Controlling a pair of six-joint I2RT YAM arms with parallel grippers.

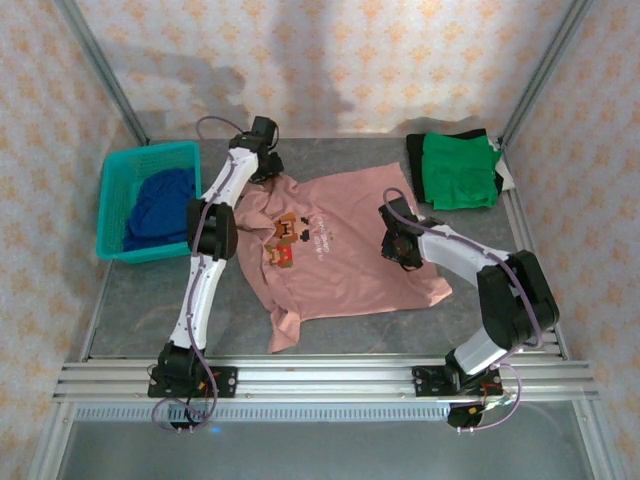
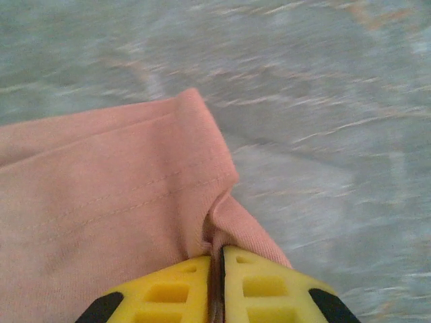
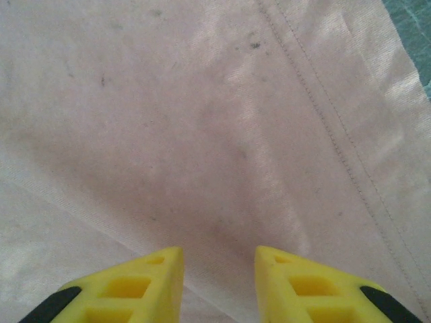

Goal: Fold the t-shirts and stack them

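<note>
Overhead, a pink t-shirt [image 1: 340, 250] lies spread chest-up across the middle of the grey tabletop [image 1: 150, 300]. The left claw [image 1: 270, 168] sits at the shirt's 11 o'clock corner, on the sleeve. The right claw [image 1: 392, 232] is over the shirt's 3 o'clock side, just inside the edge. A folded green t-shirt [image 1: 460, 172] rests at the tabletop's 1 o'clock corner, well apart from both claws. A blue t-shirt [image 1: 160, 205] is bundled inside a teal basket [image 1: 150, 152] at 9 o'clock.

From the left wrist, the yellow fingers [image 2: 269, 289] are pressed together, pinching a raised fold of the pink fabric at the sleeve hem. The sleeve runs off toward 10 o'clock from the tips. Bare tabletop spreads from 12 round to 4 o'clock, and this view is blurred.

From the right wrist, the yellow fingers [image 3: 155, 282] stand spread with a clear gap, gripping nothing. Pink cloth lies flat under and ahead of them. A stitched seam runs from 12 toward 4 o'clock, and a sliver of tabletop shows at 2 o'clock.
</note>
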